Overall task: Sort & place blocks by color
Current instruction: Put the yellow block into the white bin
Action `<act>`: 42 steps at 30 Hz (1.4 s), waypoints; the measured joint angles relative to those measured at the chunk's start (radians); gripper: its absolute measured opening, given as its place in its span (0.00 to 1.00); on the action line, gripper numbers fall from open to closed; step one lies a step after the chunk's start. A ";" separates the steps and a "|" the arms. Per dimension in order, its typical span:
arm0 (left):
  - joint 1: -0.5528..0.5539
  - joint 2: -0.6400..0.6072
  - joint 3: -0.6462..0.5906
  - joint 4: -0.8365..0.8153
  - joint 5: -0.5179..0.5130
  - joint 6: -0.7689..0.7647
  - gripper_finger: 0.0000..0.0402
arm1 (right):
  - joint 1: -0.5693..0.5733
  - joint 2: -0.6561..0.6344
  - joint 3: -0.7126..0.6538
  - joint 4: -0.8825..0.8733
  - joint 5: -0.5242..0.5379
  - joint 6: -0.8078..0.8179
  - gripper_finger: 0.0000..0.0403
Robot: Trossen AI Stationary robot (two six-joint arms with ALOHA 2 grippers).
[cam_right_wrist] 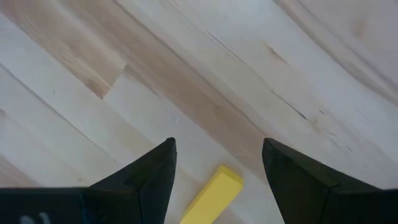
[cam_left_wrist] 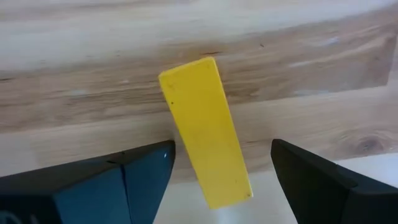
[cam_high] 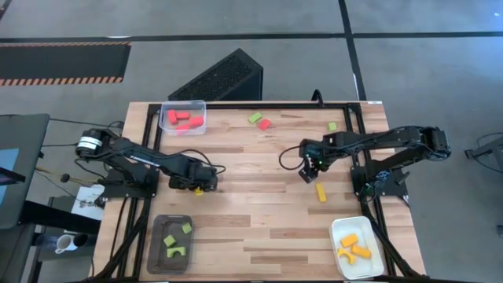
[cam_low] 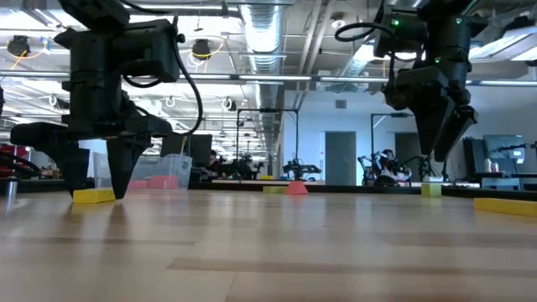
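Both arms line up on yellow bars

Left gripper (cam_left_wrist: 221,180), spread, straddles a yellow bar (cam_left_wrist: 205,130) flat on the table (cam_high: 259,228) at centre-left, ready to pinch. Right gripper (cam_right_wrist: 217,168), also spread, hovers centre-right above another yellow bar (cam_high: 321,192), aligning before descent.

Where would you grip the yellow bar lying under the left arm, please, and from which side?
Grip the yellow bar across its narrow width near mid-length, coming straight down from above. It lies flat on the table, long and thin, so the long side faces give parallel surfaces. The left gripper already hangs open over it, one of its fingers on either side.
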 joint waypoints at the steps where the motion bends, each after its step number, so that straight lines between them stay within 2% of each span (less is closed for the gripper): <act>1: 0.000 -0.005 -0.002 -0.003 -0.006 -0.002 0.67 | -0.005 0.000 0.000 0.000 0.000 -0.005 0.65; 5: 0.001 -0.011 -0.003 -0.011 -0.023 0.000 0.57 | -0.022 0.000 0.000 -0.001 0.000 -0.013 0.65; 15: -0.006 -0.013 -0.001 -0.007 -0.041 0.046 0.16 | -0.048 0.000 0.000 0.000 -0.007 -0.012 0.65; 22: -0.005 -0.065 0.042 -0.006 -0.036 0.121 0.15 | -0.043 0.001 0.025 0.007 -0.036 0.004 0.65; 25: 0.005 -0.110 0.082 0.002 -0.052 0.179 0.18 | -0.037 0.001 0.061 0.026 -0.035 0.004 0.65; 30: 0.010 -0.203 0.149 0.060 -0.126 0.272 0.20 | -0.042 0.001 0.154 0.118 -0.051 -0.027 0.65; 37: 0.009 -0.314 0.167 0.246 -0.231 0.440 0.18 | -0.052 0.000 0.274 0.390 -0.084 -0.201 0.65; 42: 0.009 -0.331 0.167 0.505 -0.218 0.671 0.19 | -0.052 0.002 0.280 0.675 -0.159 -0.224 0.65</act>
